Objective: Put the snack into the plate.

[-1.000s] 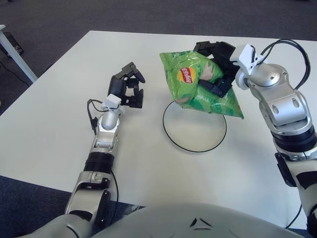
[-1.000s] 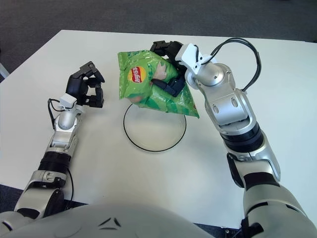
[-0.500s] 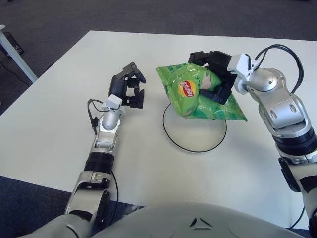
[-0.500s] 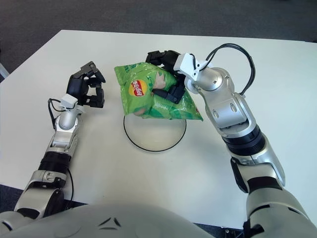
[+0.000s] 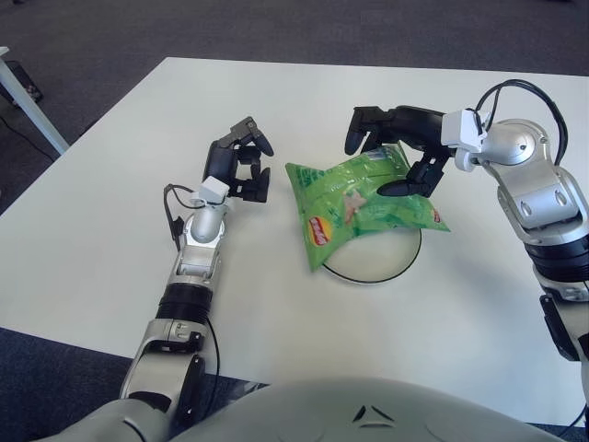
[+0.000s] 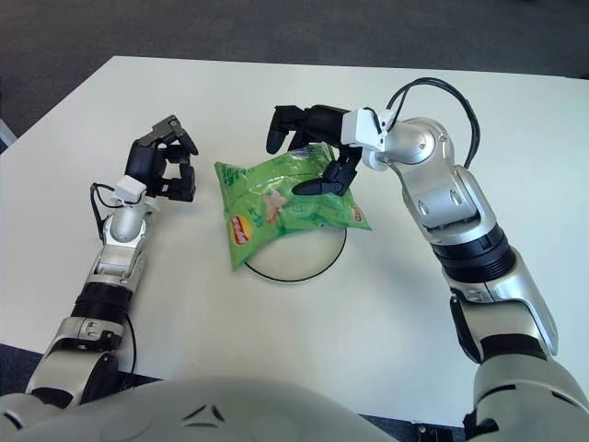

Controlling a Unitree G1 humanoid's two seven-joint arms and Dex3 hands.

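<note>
Snack bag (image 5: 357, 199) just dropped out of the right robot hand (image 5: 394, 147). A sec ago it was pinched up in the air above the plate (image 5: 373, 271), logo facing up & toward the robot; half a sec ago it was lower, fingers clamped round it. Now it's lying flat-ish over the plate, tipped so the logo end points toward the robot's left-front corner, that end hanging past the plate rim onto the counter (image 5: 110, 221). Far half of the plate is hidden under the bag; only the near arc of the rim shows.

Right robot hand: fingers spread wide, holding nothing. One fingertip (image 5: 386, 190) looks to be touching or just above the top face of the bag, the rest arch over the bag's far edge w/o gripping. Can't say for sure whether that tip is in contact.

Left robot hand (image 5: 241, 166) shows just left of the bag, over the counter, fingers curled, empty, same spot & pose as before — not involved.

What it means: release is done, so the main step looks basically finished. Bag's mostly on the plate but overhangs on the left-near side. Prob. counts as placed; if a neat fit is wanted, a nudge toward the plate's middle would do it. Otherwise the right arm just needs to pull clear w/o dragging the bag off.
</note>
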